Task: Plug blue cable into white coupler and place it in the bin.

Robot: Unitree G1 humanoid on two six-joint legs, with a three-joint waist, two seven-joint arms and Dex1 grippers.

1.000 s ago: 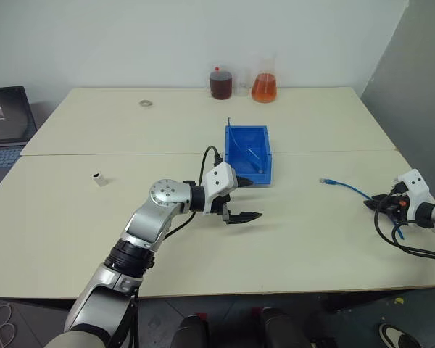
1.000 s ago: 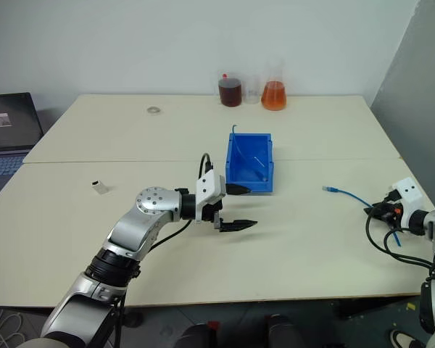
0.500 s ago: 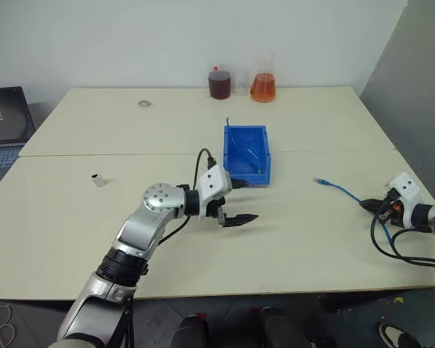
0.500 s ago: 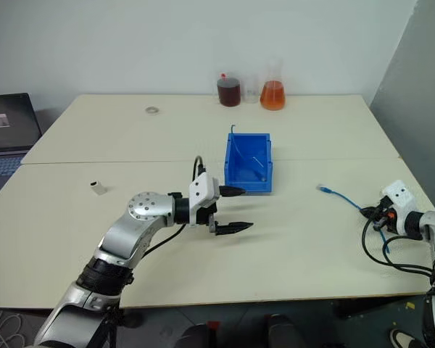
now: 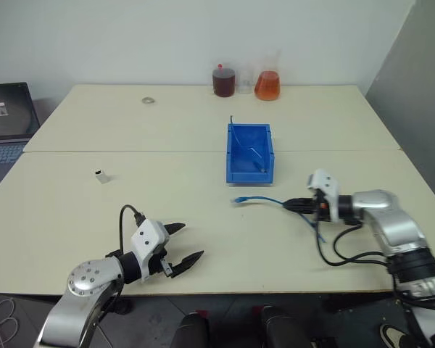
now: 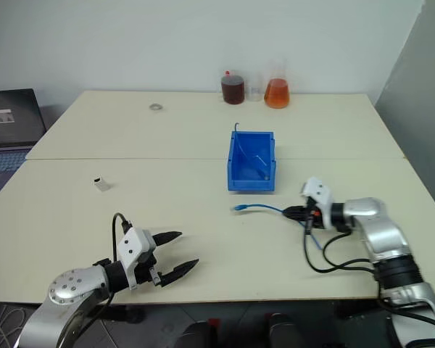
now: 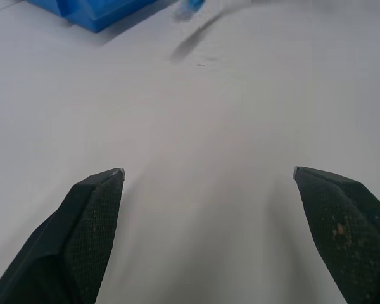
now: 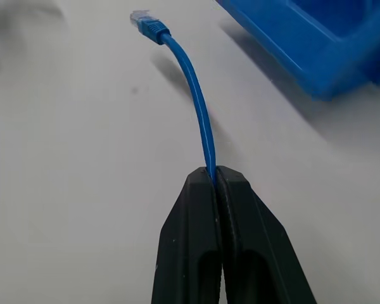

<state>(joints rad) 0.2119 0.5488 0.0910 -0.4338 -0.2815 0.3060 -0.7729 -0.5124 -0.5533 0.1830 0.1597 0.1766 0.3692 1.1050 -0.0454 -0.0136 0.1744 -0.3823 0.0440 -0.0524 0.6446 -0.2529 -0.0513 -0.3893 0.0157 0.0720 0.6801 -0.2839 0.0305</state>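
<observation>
Right wrist view: right tool (image 8: 214, 174) pinching blue cable (image 8: 193, 95).

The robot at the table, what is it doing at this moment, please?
The right gripper is shut on the blue cable, with the clear plug end sticking out in front of the bin. The left gripper is open and holds nothing, near the front edge of the table. The white coupler lies alone on the table's left side, so the plugging is not yet done.
</observation>
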